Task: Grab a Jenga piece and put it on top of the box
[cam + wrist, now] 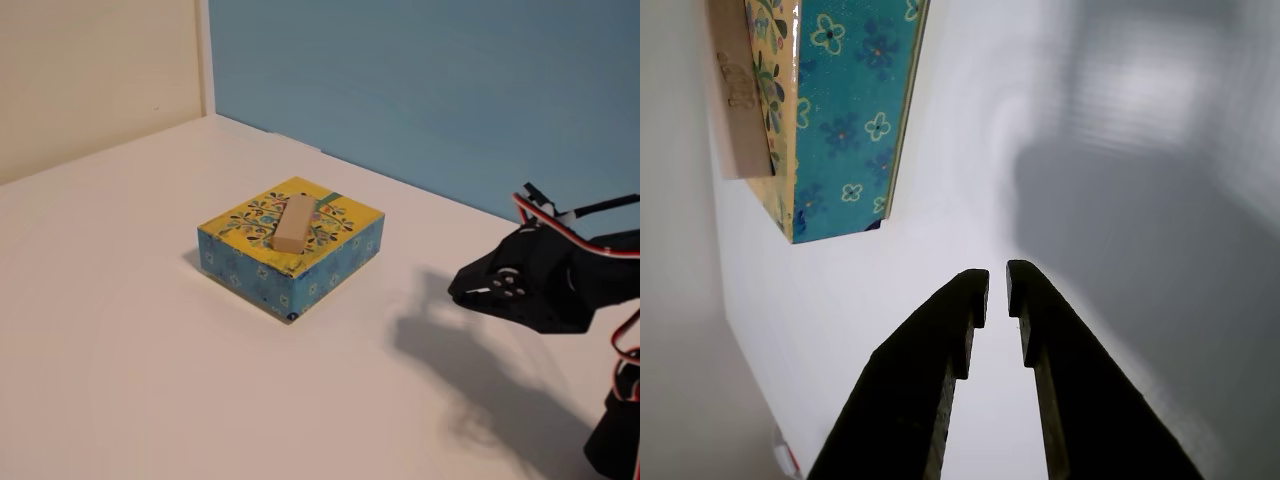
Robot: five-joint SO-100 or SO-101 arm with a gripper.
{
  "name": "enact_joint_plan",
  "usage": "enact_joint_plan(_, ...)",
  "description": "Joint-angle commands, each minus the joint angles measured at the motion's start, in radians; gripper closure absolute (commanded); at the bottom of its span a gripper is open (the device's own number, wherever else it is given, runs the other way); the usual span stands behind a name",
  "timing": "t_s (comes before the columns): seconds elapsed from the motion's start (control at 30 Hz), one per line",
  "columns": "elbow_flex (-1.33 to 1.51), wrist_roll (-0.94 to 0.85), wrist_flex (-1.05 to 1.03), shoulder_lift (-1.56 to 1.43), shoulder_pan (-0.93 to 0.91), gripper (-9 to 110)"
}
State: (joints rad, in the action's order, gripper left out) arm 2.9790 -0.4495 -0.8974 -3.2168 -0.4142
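The light-tan Jenga piece [293,222] lies flat on the yellow floral top of the box [330,262], roughly in its middle. In the wrist view the box [855,110] shows its blue flowered side at the upper left, with the Jenga piece [735,100] on the yellow face. My black gripper [455,292] hovers to the right of the box in the fixed view, well apart from it. Its fingers [997,285] stand almost together, with only a thin slit and nothing between them.
The box stands on a white table [150,330]. A blue wall [450,80] and a cream wall [90,70] close off the back. The arm's body and red-white wires [560,225] fill the right edge, casting a shadow on the table.
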Motion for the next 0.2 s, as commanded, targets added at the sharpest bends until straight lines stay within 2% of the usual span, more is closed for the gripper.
enact_joint_plan(0.0, -0.005, -0.006, -0.002, -0.008, -0.002, 101)
enact_joint_plan(0.17, -0.005, -0.006, -0.002, -0.008, -0.002, 101)
